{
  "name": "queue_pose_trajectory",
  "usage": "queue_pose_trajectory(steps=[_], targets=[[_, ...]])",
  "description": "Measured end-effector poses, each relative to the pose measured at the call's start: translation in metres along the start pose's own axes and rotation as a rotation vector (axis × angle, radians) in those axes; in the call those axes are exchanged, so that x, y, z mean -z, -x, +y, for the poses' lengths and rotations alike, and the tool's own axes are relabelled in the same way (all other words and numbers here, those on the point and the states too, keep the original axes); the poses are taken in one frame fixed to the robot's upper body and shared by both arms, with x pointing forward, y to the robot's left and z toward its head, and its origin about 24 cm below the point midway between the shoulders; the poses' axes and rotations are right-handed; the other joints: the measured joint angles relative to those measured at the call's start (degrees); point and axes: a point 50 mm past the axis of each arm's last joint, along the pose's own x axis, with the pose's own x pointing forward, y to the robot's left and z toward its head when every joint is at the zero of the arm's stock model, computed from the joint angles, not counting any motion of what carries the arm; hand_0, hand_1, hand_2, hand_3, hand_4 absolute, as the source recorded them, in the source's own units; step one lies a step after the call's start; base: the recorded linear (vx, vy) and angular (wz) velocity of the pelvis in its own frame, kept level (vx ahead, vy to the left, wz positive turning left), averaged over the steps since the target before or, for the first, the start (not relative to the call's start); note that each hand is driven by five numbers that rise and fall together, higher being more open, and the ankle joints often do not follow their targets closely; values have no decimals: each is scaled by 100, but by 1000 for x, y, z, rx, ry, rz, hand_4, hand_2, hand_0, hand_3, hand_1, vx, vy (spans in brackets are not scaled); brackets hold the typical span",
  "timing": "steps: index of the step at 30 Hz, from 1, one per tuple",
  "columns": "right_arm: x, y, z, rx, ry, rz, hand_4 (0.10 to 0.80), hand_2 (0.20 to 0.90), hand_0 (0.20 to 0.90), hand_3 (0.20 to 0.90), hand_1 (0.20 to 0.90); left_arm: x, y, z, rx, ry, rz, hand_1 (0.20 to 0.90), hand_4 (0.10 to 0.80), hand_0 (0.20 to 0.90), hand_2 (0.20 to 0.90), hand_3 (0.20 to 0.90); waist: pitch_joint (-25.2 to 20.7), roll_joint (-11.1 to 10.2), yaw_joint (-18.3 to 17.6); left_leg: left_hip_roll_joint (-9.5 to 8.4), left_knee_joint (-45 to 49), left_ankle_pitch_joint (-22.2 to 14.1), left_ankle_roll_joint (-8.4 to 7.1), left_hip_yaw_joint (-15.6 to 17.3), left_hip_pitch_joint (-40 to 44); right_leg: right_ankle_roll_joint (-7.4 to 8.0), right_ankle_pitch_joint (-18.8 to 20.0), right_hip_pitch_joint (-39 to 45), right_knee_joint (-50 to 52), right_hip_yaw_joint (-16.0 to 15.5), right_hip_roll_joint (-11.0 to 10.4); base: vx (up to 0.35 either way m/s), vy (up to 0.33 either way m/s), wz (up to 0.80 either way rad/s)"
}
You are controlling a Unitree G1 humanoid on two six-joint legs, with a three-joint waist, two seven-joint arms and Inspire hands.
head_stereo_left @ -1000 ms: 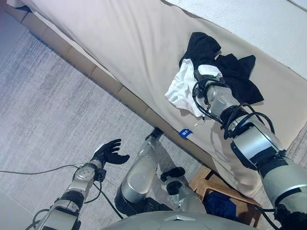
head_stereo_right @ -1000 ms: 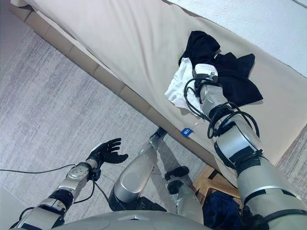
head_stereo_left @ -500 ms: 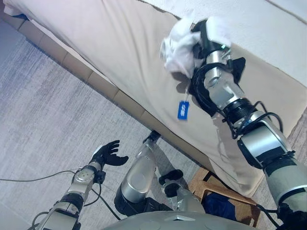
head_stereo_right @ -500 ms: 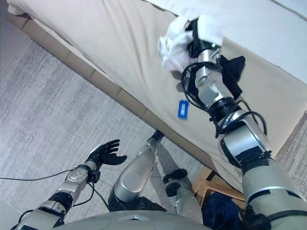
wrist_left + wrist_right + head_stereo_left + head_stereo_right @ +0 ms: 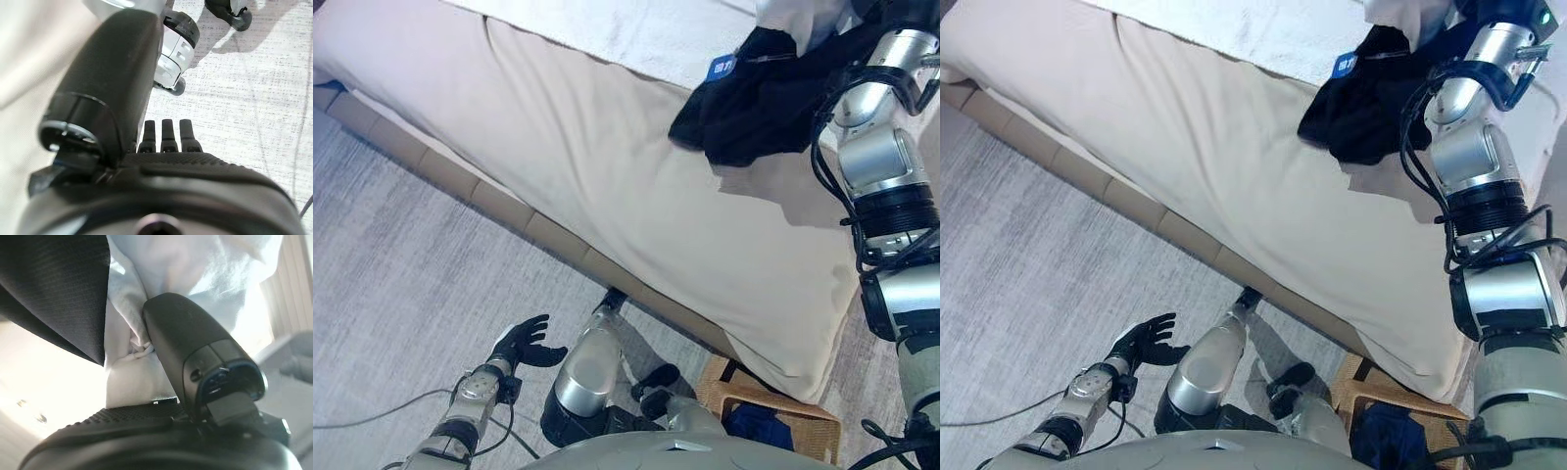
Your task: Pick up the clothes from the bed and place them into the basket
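My right hand (image 5: 146, 431) is raised above the bed, shut on a bundle of clothes. Its thumb (image 5: 186, 338) presses into a white garment (image 5: 132, 377), and a black garment (image 5: 754, 108) hangs from the grip over the beige sheet (image 5: 607, 176). A blue tag (image 5: 721, 68) dangles on the black cloth. The wicker basket (image 5: 803, 431) stands on the floor by the bed's near corner, with a dark blue cloth (image 5: 754, 426) inside. Low on the left, my left hand (image 5: 524, 343) is open and empty above the carpet.
A white blanket (image 5: 636, 29) covers the far part of the bed. The bed's padded side (image 5: 489, 201) runs diagonally across the view. Grey carpet (image 5: 401, 274) fills the left side.
My right hand has lifted the white and black clothes off the sheet and higher up. The camera has shifted too. The left hand stays low by the carpet.
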Motion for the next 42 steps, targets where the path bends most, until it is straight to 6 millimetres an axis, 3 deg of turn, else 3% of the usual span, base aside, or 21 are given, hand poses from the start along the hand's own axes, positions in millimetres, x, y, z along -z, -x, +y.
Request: queue_pose_trajectory(steps=[4, 5, 6, 10, 15, 16, 20, 39, 40, 41, 42], targets=[[5, 7, 8, -117, -22, 22, 100, 300, 300, 200, 300, 5, 0, 0, -1, 0, 38, 900, 800, 900, 900, 900, -175, -109, -161, 30, 12, -61, 1, 53, 128, 0, 0, 132, -34, 36, 21, 87, 11, -9], [10, 12, 12, -164, -9, 32, 207, 392, 392, 307, 392, 7, 1, -1, 1, 1, 48, 900, 800, 900, 900, 900, -275, -149, -173, 31, 17, -82, -2, 56, 126, -1, -1, 133, -36, 37, 22, 68, -15, -2], [18, 20, 19, -239, 13, 48, 800, 900, 900, 900, 900, 10, 2, -1, 6, -6, 59, 900, 800, 900, 900, 900, -413, -197, -184, 23, 18, -89, 0, 60, 124, -1, -1, 140, -53, 35, 20, 58, -15, 0], [50, 49, 49, -541, 140, 126, 800, 900, 900, 900, 900, 16, 4, -3, 26, -27, 88, 900, 800, 900, 900, 900, -818, -259, -163, 6, 24, -90, 0, 60, 122, -1, -1, 170, -110, 24, 22, 11, -4, 0], [77, 86, 71, -783, 193, 236, 800, 900, 900, 900, 900, 23, 6, -4, 32, -31, 113, 900, 800, 900, 900, 900, -892, -254, -110, 48, 103, -114, -32, 26, 66, -4, -3, 167, -115, 16, 84, -15, -8, 1], [79, 91, 74, -812, 192, 247, 100, 300, 300, 200, 300, 25, 7, -3, 31, -31, 122, 900, 800, 900, 900, 900, -892, -252, -103, 51, 104, -123, -43, 20, 58, -4, -4, 161, -116, 13, 91, -53, -16, 3], [77, 104, 84, -887, 216, 230, 100, 300, 300, 200, 300, 31, 10, -2, 27, -33, 138, 900, 800, 900, 900, 900, -893, -253, -98, 69, 138, -127, -49, 6, -92, -4, -3, 27, -117, 7, 112, -80, -14, 3], [75, 103, 84, -892, 270, 181, 100, 300, 300, 200, 300, 32, 11, 2, 21, -42, 138, 900, 800, 900, 900, 900, -893, -256, 32, 36, 203, -127, -49, -4, -186, -9, 3, -30, -103, 0, 96, 9, 16, 0], [75, 103, 84, -899, 276, 177, 270, 446, 446, 370, 446, 32, 11, 2, 21, -42, 138, 900, 800, 900, 900, 900, -893, -256, 35, 37, 205, -127, -49, -4, -185, -9, 3, -30, -101, 0, 97, 0, 0, 0], [75, 103, 84, -905, 278, 175, 800, 900, 900, 900, 900, 32, 11, 2, 21, -42, 138, 900, 800, 900, 900, 900, -893, -256, 35, 37, 205, -127, -49, -5, -185, -9, 3, -30, -101, 0, 98, 0, 0, 0], [75, 104, 85, -934, 288, 171, 800, 900, 900, 900, 900, 31, 11, 2, 21, -42, 138, 900, 800, 900, 900, 900, -893, -256, 44, 37, 206, -127, -49, -7, -187, -9, 3, -30, -98, -1, 99, -39, 9, 1]])
